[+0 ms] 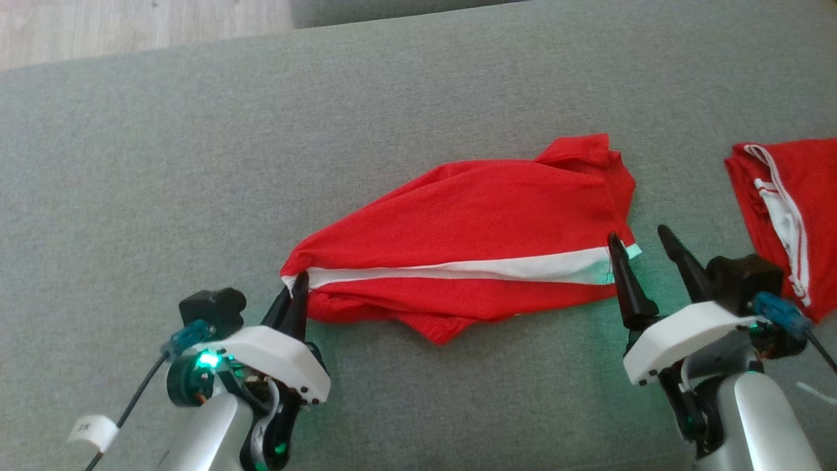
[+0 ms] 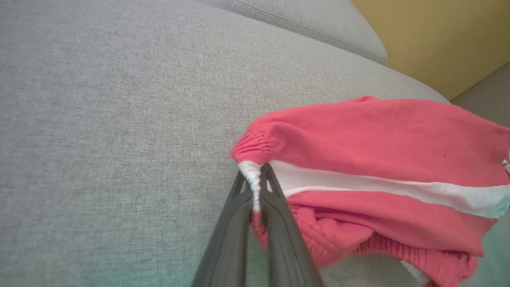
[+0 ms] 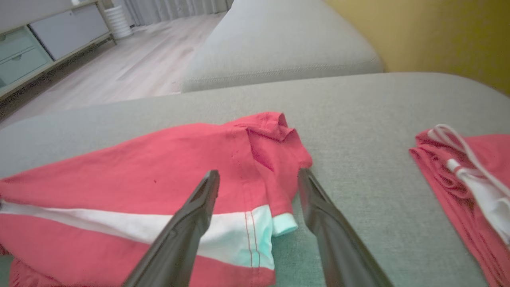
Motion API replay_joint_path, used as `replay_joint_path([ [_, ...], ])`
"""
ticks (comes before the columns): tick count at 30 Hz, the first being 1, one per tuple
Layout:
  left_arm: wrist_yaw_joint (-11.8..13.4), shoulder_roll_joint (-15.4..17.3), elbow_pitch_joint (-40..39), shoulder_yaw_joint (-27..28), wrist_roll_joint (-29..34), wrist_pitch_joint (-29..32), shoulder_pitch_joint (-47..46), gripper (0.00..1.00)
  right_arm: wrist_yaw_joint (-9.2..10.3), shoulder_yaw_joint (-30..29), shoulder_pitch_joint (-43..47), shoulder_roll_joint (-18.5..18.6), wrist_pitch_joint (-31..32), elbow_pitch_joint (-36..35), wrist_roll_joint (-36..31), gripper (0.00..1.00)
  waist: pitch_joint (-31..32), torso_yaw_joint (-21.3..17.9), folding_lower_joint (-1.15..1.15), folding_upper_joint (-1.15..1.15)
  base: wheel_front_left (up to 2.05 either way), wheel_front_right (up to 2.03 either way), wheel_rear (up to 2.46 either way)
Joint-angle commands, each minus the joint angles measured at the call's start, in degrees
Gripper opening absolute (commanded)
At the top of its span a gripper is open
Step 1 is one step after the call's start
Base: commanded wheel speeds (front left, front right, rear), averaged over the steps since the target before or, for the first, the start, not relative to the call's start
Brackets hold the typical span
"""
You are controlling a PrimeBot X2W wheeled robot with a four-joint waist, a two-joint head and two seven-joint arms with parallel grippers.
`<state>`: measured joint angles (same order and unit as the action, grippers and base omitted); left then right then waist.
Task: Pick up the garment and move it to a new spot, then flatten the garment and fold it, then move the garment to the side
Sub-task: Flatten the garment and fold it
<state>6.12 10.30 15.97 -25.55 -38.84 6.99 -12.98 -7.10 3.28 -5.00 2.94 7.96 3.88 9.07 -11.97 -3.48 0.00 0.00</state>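
grey cushion | garment mid (red, wht stripe) | 2nd red cloth rt

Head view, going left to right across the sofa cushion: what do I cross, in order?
left gripper, shut on the garment's end → red garment with the white stripe → right gripper, open at its other end → second red garment at the right edge.

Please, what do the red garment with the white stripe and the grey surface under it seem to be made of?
Red garment: soft knitted fabric, perhaps cotton or a blend, matte; it creases and drapes, and its waistband is gathered like elastic. Grey surface: woven upholstery cloth, matte, with a fine speckled weave; probably a sofa cushion.
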Motion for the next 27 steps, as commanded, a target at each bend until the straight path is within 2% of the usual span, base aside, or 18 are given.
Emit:
replay_joint_path([
  [1, 0.38, 1.27, -2.61, 2.45, 0.43, -0.92, -1.29, 0.0, -0.39, 1.03, -0.32, 0.27, 1.21, -1.39, 0.36, 1.0, -0.24, 0.4, 0.0, 0.0, 0.0, 0.0, 0.0],
  [11, 0.42, 1.4, -3.52, 2.18, 0.3, -1.69, -0.62, 0.0, -0.39, 2.56, -0.44, 1.14, 9.87, 3.03, 2.18, 1.0, -0.94, 0.92, 0.0, 0.0, 0.0, 0.0, 0.0],
  [20, 0.42, 1.62, -4.0, 2.29, 0.11, -2.09, -1.3, 0.0, -0.39, 8.02, -3.24, 2.48, 7.69, 4.81, 5.54, 1.0, -1.6, 0.57, 0.0, 0.0, 0.0, 0.0, 0.0],
  [27, 0.7, 1.83, -4.56, 2.81, -0.6, -2.4, -0.67, 0.0, -0.39, 10.19, -1.71, 3.09, 9.12, -1.14, 6.69, 1.0, -0.96, 0.62, 0.0, 0.0, 0.0, 0.0, 0.0],
])
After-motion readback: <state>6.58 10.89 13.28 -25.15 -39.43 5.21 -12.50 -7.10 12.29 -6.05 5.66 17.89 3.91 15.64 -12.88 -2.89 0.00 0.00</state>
